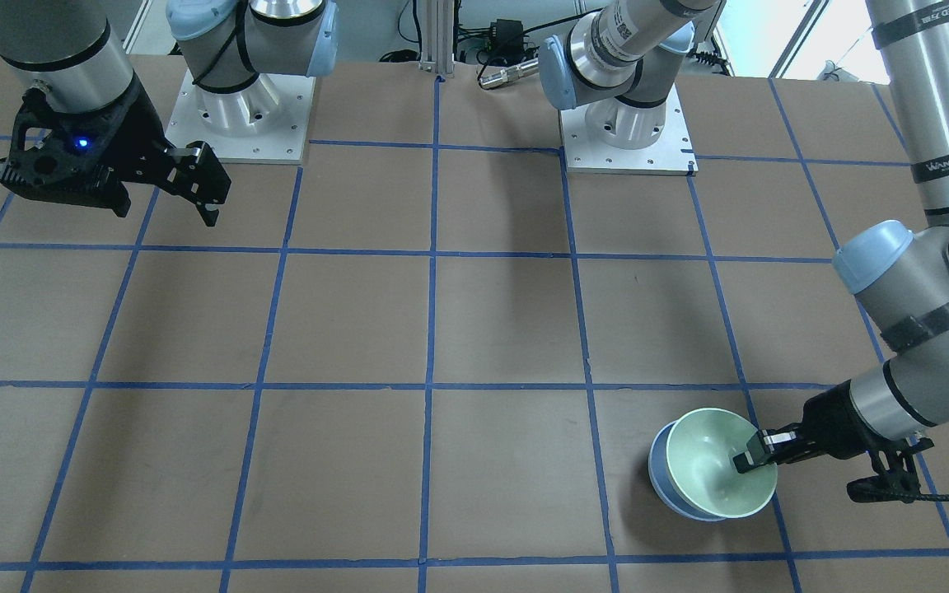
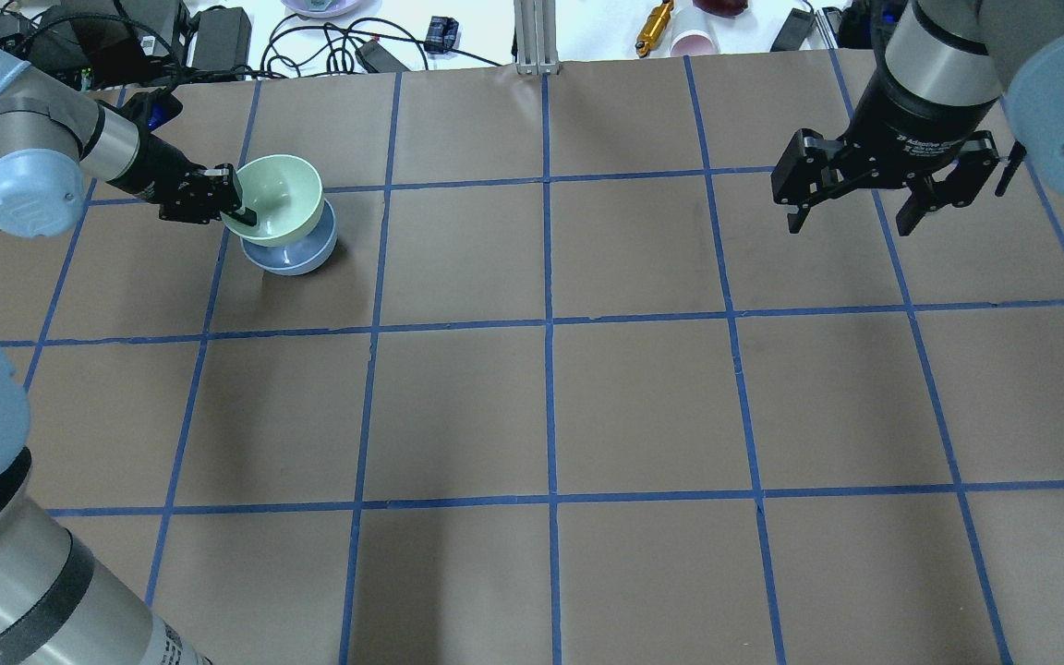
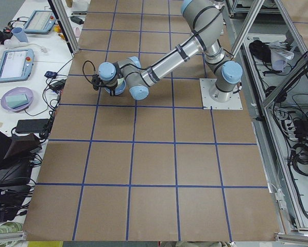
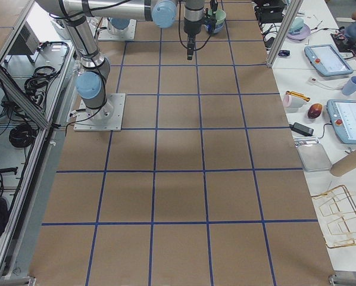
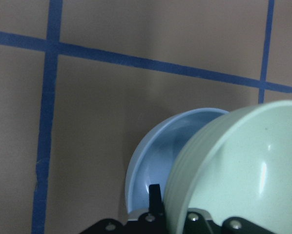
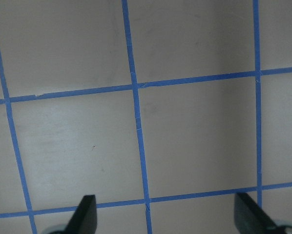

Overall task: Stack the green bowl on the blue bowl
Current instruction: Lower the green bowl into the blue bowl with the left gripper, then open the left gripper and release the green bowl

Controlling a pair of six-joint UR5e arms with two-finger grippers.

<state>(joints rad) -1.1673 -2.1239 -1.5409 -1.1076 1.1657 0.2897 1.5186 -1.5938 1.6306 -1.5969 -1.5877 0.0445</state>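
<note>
The pale mint-green bowl [image 2: 281, 196] sits tilted in and over the light blue bowl [image 2: 295, 254] at the far left of the table in the overhead view. My left gripper [image 2: 238, 208] is shut on the green bowl's near rim, one finger inside the bowl. In the front view the green bowl [image 1: 717, 472] covers most of the blue bowl [image 1: 662, 478], with my left gripper [image 1: 754, 455] at its rim. The left wrist view shows the green bowl [image 5: 243, 170] in front of the blue bowl [image 5: 158, 165]. My right gripper [image 2: 855, 217] hangs open and empty above the table's far right.
The brown table [image 2: 550, 406] is marked by a blue tape grid. Cables, a cup and tools lie beyond the far edge [image 2: 680, 37]. The right arm's base plate [image 1: 236, 115] and the left arm's base plate [image 1: 627, 136] stand at the robot's side.
</note>
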